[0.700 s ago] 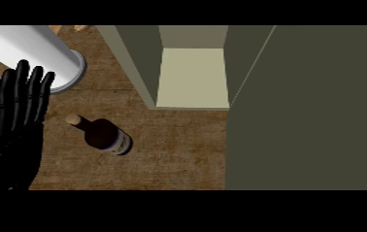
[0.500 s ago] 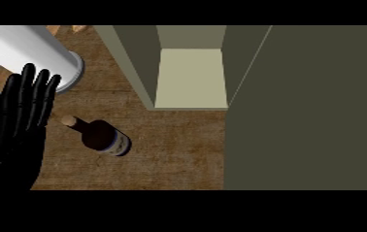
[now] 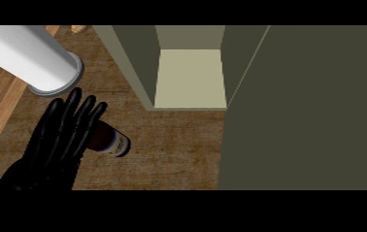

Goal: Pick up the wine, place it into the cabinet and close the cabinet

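The wine bottle (image 3: 112, 141) stands upright on the brown counter (image 3: 172, 153), left of centre. Only its dark body and pale label show; its neck is hidden under my left hand (image 3: 57, 139). That black hand comes in from the lower left, fingers straight and spread, and lies over the bottle's left part, open. Whether it touches the bottle I cannot tell. The cabinet (image 3: 190, 75) stands open behind the bottle, showing a pale bare shelf. Its door (image 3: 294, 109) is swung out and fills the right side. My right hand does not show.
A large white cylinder (image 3: 39, 63) stands at the upper left, close to my left hand's fingertips. A strip of lighter wood (image 3: 10, 97) runs along the left edge. The cabinet's left wall (image 3: 132, 66) stands between the cylinder and the shelf.
My left hand has moved right from the left edge and now covers the bottle's neck. The bottle has not moved.
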